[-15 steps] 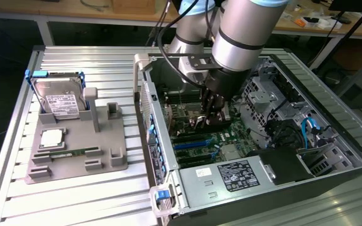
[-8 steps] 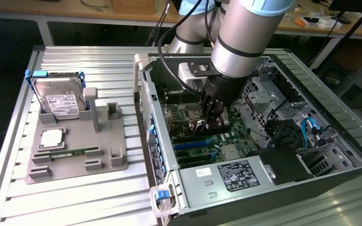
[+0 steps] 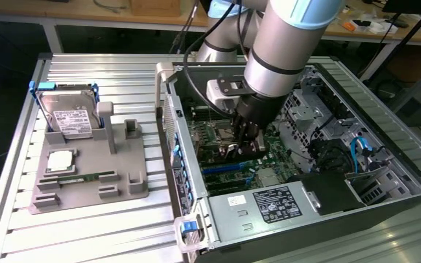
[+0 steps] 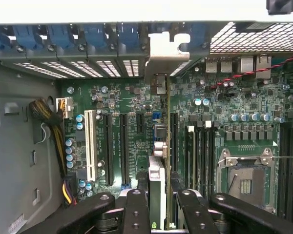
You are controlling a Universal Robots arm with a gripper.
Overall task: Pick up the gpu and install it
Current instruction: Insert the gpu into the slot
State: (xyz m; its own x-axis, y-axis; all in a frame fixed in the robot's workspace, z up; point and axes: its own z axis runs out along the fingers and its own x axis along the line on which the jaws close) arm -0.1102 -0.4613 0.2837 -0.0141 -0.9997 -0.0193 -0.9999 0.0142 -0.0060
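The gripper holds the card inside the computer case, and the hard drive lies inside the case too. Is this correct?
Not quite. The gripper does hold the card inside the computer case, but the hard drive rests on the grey tray outside the case, as the exterior view shows.

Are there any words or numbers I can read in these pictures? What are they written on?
No text here can be read.
White label on the hard drive: the print is too small to read.
Label on the power supply: it has lines of print and marks, all blurred.
White lettering on the motherboard: too small to read.
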